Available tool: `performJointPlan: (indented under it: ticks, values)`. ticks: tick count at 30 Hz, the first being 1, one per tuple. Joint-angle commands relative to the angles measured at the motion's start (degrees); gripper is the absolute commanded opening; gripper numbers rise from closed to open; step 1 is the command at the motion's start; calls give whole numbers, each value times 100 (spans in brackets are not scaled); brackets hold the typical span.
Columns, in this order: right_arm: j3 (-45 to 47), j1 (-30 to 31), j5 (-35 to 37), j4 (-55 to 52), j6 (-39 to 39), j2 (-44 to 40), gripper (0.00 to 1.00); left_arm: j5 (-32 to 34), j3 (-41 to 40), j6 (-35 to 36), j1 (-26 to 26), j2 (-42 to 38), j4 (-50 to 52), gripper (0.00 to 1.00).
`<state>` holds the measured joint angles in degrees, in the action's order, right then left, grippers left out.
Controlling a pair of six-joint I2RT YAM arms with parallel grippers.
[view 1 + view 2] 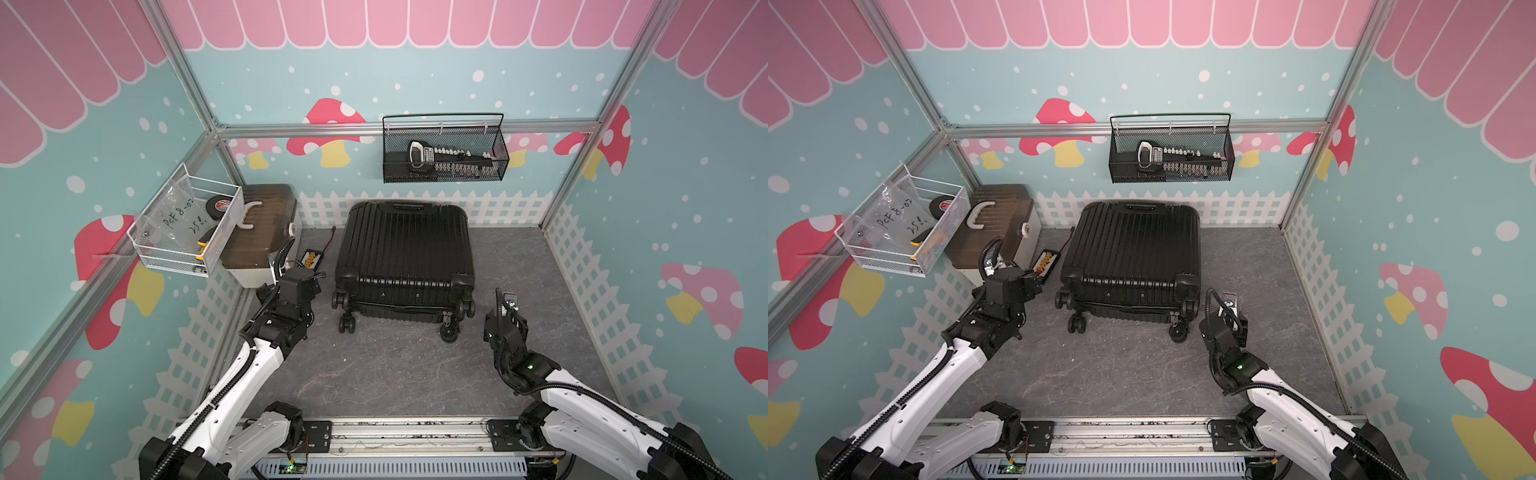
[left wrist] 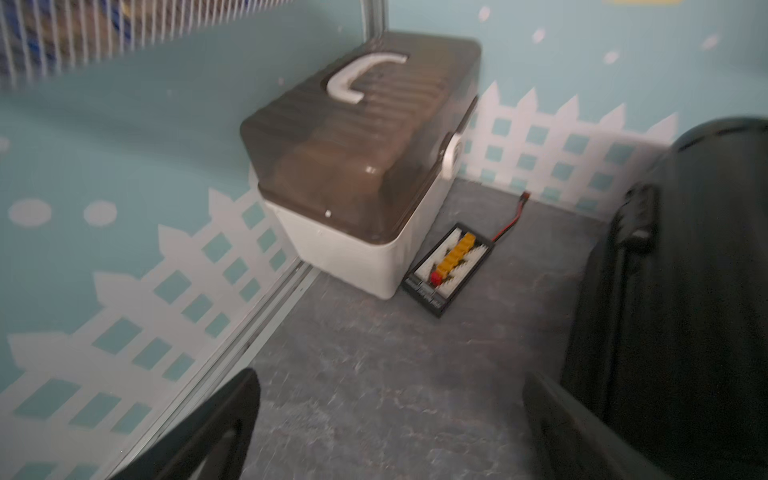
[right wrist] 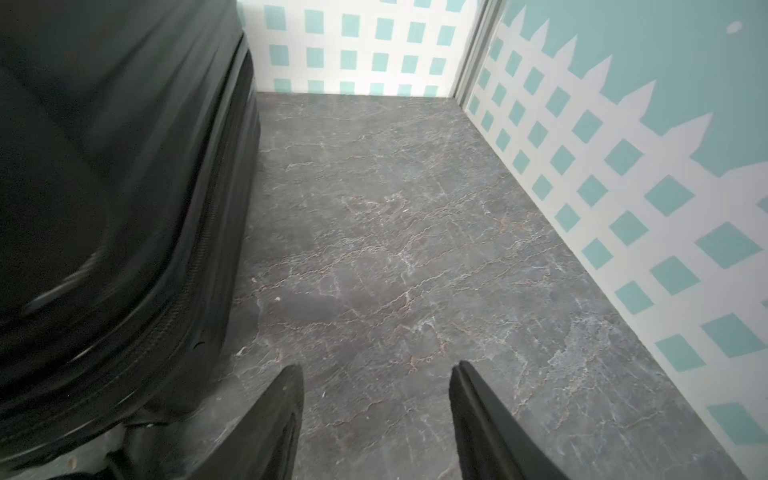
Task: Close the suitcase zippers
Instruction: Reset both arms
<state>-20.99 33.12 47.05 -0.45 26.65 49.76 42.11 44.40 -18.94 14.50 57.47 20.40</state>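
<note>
**Operator:** What's at the left?

**Spotter:** A white wire basket (image 1: 187,224) hangs on the left wall. Under it, in the far left corner, you have a white box (image 1: 259,266) with a brown lid. Just right of the box lies a small black board (image 1: 309,259) with yellow connectors (a red-and-black lead trails from it toward the far wall).

**Operator:** My left gripper?

**Spotter:** Your left gripper (image 2: 390,376) hangs near that board, left of the suitcase and apart from it. Its fingers are spread wide, released, with only grey floor between them.

**Operator:** Where's the case?

**Spotter:** The suitcase (image 1: 405,249) lies flat on the grey tabletop (image 1: 395,374), in the middle and toward the far wall. Its ribbed shell faces up, the carry handle is on the far side and the wheels are on the near side. The zippers (image 3: 203,257) follow the seam around its rim. In your right wrist view the track along the right side looks meshed, though that picture is blurred. Small pull tabs (image 1: 446,319) seem to dangle at the near right corner, beside a wheel. Above the case, a black mesh basket (image 1: 444,153) hangs on the far wall.

**Operator:** And my right gripper?

**Spotter:** Your right gripper (image 3: 377,365) sits just right of that near right corner, not touching the shell. Its fingers stand apart, grasping nothing.
</note>
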Motion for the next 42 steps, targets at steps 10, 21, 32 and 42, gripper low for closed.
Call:
performJointPlan:
  ticks: [10,21,32,42]
  values:
    - [-107,-1870,-1390,1177,-1510,255,62,-1214,-2004,985,-597,519,-3012,100]
    - [551,-2961,-2980,3437,-1806,1464,64,-3611,-1993,1550,-1252,1544,-4560,99]
    - [456,-3345,-3804,5398,-2284,2995,65,-4304,-2786,1656,-1546,3011,-8313,100]
    - [62,-3348,-4017,5362,-2387,3759,99,-3533,-2223,1446,-1468,2986,-7033,100]
